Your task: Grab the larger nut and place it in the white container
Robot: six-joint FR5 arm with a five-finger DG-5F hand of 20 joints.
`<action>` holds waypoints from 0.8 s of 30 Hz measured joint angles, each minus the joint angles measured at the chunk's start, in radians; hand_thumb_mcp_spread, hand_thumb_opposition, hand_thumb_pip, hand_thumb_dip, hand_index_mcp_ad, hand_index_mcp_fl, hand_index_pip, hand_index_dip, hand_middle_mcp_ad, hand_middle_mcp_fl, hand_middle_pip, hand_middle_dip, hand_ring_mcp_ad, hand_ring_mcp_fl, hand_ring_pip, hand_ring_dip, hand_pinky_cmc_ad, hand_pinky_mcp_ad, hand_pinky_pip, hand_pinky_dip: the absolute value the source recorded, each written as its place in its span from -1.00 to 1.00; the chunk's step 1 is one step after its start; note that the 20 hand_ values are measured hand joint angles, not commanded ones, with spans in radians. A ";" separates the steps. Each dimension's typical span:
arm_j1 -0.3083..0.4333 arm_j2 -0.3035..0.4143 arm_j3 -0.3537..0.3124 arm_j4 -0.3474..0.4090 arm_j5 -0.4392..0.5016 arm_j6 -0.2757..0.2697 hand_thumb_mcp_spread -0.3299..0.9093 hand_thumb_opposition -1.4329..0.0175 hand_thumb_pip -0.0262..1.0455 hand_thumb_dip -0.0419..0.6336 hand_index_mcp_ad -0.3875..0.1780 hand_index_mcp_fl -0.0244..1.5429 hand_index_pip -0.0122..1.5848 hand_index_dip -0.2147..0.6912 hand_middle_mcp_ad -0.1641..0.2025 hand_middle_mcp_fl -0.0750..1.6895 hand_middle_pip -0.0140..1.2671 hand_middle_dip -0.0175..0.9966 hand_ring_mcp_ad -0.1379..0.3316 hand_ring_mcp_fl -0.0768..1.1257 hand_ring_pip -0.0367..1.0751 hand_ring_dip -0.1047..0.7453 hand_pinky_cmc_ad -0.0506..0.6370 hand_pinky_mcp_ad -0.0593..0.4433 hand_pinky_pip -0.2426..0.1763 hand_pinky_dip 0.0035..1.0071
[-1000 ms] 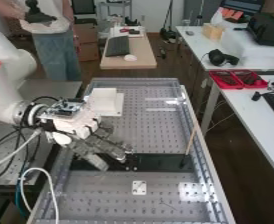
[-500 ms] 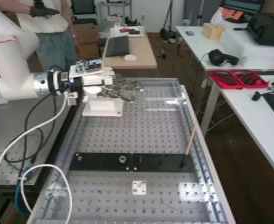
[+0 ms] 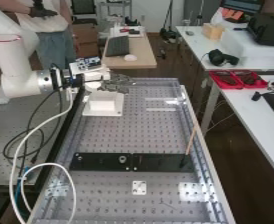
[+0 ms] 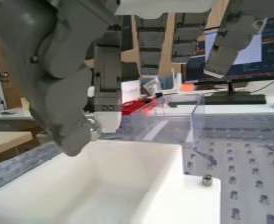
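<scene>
Transfer leg judged all but complete, placing to be started. The hand is seen above the white container, beside the arm's flange. Its grip is narrow: the larger nut appears to be pinched between thumb and finger (only a sliver of metal is seen, so the name is partly inferred). On the black bar, the bearing is seen. Next, the pinch should be centred over the container's opening, lowered a little, and the thumb eased away. If released too near the wall, the nut could be dropped onto the flange (a small screw is seated there).
</scene>
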 joint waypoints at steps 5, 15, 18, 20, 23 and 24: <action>0.021 -0.002 0.002 -0.051 0.024 -0.044 0.08 -0.28 0.36 -0.32 -0.29 -0.57 0.87 -0.48 0.31 -0.80 -0.76 -0.56 0.16 -0.87 -0.75 -0.55 0.07 0.28 -0.35 -0.13; 0.051 0.017 -0.013 -0.097 0.089 -0.050 0.06 -0.26 0.41 -0.31 -0.37 -0.98 -0.05 -0.86 0.30 -0.91 -0.77 -0.56 0.14 -0.87 -0.76 -0.55 0.09 0.28 -0.35 0.00; 0.041 0.042 -0.013 -0.096 0.100 -0.047 0.04 -0.24 0.46 -0.32 -0.35 -0.97 -0.06 -0.90 0.30 -0.91 -0.77 -0.56 0.14 -0.87 -0.76 -0.55 0.10 0.28 -0.35 0.04; 0.026 0.067 -0.010 -0.095 0.110 -0.041 0.04 -0.24 0.55 -0.32 -0.36 -0.97 -0.08 -0.93 0.29 -0.91 -0.77 -0.56 0.14 -0.87 -0.76 -0.55 0.09 0.28 -0.35 0.03; -0.006 0.111 0.001 -0.094 0.122 -0.027 -0.01 -0.22 0.55 -0.32 -0.36 -0.98 -0.10 -0.95 0.31 -0.91 -0.77 -0.56 0.16 -0.87 -0.75 -0.55 0.10 0.28 -0.37 0.10; -0.026 0.133 0.011 -0.097 0.124 -0.022 0.00 -0.22 0.55 -0.32 -0.35 -0.97 -0.10 -0.95 0.30 -0.91 -0.77 -0.56 0.14 -0.87 -0.76 -0.55 0.10 0.28 -0.37 0.12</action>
